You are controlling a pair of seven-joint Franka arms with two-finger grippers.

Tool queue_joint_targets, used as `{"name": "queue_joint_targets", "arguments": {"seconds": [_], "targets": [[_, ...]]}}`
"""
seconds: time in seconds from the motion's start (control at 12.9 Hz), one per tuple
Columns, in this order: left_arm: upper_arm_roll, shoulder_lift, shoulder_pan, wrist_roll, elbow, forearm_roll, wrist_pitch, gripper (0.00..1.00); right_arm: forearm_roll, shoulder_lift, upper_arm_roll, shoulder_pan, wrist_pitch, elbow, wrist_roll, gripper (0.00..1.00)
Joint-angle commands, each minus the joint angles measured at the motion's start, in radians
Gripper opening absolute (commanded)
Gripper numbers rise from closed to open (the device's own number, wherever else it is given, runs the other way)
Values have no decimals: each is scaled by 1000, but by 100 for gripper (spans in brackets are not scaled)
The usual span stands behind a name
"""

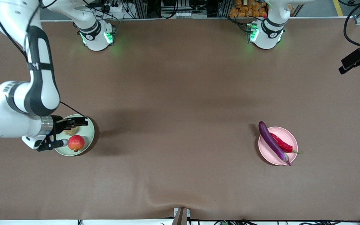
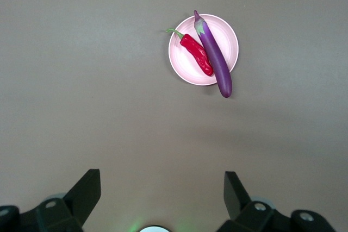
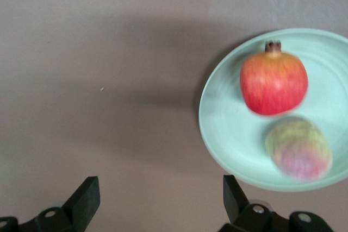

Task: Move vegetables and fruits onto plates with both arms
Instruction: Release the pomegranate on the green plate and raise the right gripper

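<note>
Looking pretty much done: pomegranate (image 1: pixel 76 143) and peach (image 1: pixel 70 131) sit on the green plate (image 1: pixel 89 132), eggplant (image 1: pixel 272 142) and chili (image 1: pixel 282 143) on the pink plate (image 1: pixel 289 134), right gripper (image 1: pixel 63 132) over the green plate, left gripper (image 2: pixel 161 199) high over the counter (image 1: pixel 180 93), both with fingers wide apart and empty.

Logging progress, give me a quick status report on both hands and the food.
Right hand open over green plate; left hand open, clear of pink plate. Pomegranate, peach plated; eggplant, chili plated. Nothing obstructing.

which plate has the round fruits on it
The pale green plate at the right arm's end, holding the pomegranate and peach; the pink plate holds vegetables.
</note>
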State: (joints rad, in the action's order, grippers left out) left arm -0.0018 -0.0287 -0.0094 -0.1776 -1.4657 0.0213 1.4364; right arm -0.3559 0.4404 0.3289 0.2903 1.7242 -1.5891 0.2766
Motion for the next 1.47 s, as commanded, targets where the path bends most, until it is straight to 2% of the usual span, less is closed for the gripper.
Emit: {"name": "queue_joint_targets", "arguments": {"seconds": [0.0, 0.15, 0.23, 0.39, 0.54, 0.85, 1.39], "targets": [[-6, -13, 12, -5, 1, 0, -7, 100, 156, -174, -205, -175, -55, -29, -127, 100], [-6, -11, 12, -2, 1, 0, -7, 100, 236, -280, -322, -278, -109, -28, -203, 100], [-6, -8, 11, -2, 2, 0, -7, 100, 264, -326, -338, -286, -141, -28, -223, 100], [-9, -7, 9, -3, 1, 2, -7, 100, 330, -414, -341, -272, -199, -28, -226, 100], [-14, -10, 9, -5, 1, 0, -8, 100, 357, -468, -334, -261, -238, -26, -226, 100], [-15, -10, 5, -2, 2, 0, -17, 100, 373, -477, -281, -263, -375, 61, -275, 100], [-14, -8, 8, 0, 13, 2, -19, 100, 364, -473, -271, -270, -385, 92, -277, 100]]}}
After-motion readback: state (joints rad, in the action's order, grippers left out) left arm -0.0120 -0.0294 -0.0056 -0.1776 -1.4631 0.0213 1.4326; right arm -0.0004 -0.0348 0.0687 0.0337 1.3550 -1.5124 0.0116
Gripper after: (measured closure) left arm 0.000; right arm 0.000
